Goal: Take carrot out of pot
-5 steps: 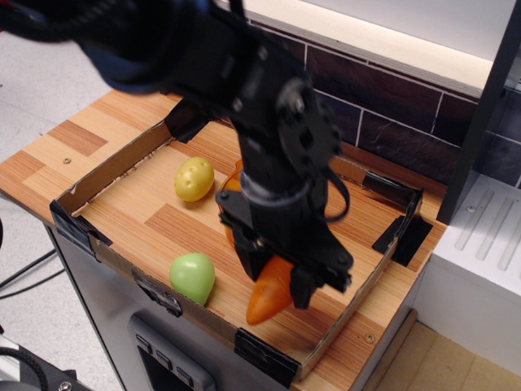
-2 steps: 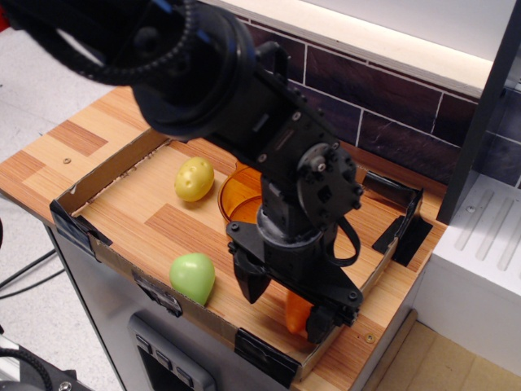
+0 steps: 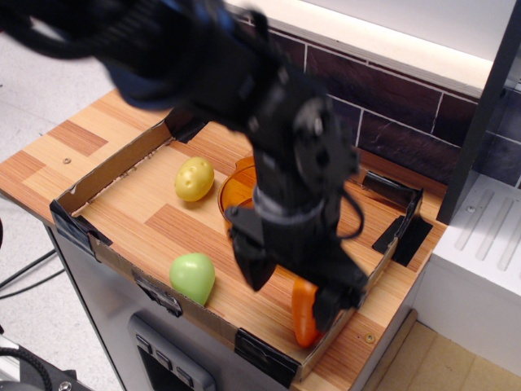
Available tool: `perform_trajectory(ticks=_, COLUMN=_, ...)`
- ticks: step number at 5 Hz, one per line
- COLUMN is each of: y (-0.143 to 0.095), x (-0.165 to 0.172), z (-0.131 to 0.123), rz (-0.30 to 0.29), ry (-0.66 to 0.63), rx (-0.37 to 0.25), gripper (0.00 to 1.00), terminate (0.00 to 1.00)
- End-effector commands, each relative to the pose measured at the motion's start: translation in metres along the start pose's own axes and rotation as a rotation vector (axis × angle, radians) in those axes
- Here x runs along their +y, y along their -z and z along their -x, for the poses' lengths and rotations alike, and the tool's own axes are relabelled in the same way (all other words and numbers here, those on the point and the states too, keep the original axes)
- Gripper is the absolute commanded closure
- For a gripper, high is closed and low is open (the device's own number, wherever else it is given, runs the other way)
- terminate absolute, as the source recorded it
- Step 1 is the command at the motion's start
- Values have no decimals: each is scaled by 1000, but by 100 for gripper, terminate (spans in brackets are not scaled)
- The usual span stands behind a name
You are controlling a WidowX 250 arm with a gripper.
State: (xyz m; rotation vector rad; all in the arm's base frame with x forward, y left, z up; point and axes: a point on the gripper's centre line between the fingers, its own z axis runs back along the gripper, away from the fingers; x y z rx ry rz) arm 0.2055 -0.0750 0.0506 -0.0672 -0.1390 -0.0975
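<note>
The orange carrot (image 3: pixel 304 319) lies on the wooden floor of the cardboard-walled tray, near its front right corner, outside the pot. The translucent orange pot (image 3: pixel 238 188) stands in the middle of the tray, mostly hidden behind the arm. My black gripper (image 3: pixel 291 287) hangs just above the carrot with its jaws spread wide, one finger (image 3: pixel 251 270) to the left and one (image 3: pixel 329 306) to the right of it. It holds nothing.
A yellow potato (image 3: pixel 194 178) lies left of the pot. A green rounded toy (image 3: pixel 193 277) lies at the front left. Low cardboard walls (image 3: pixel 108 249) with black tape corners ring the tray. A brick wall runs behind and a white unit (image 3: pixel 480 244) stands to the right.
One second ago the gripper held the carrot over the tray's front. It then lowered toward the front right corner, opened, and has now lifted slightly, leaving the carrot on the floor.
</note>
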Motion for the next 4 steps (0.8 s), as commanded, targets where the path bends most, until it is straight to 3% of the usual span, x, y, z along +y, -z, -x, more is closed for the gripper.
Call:
perform_trajectory(ticks=1, y=-79, x=19, z=-19, rz=69, ry=-143, rx=-126, gripper=0, terminate=0)
perform_trajectory(ticks=3, y=-79, x=19, z=-19, rz=69, ry=-143, rx=-126, gripper=0, terminate=0)
perform_trajectory(ticks=4, y=-79, x=19, z=-19, rz=69, ry=-143, rx=-126, gripper=0, terminate=100)
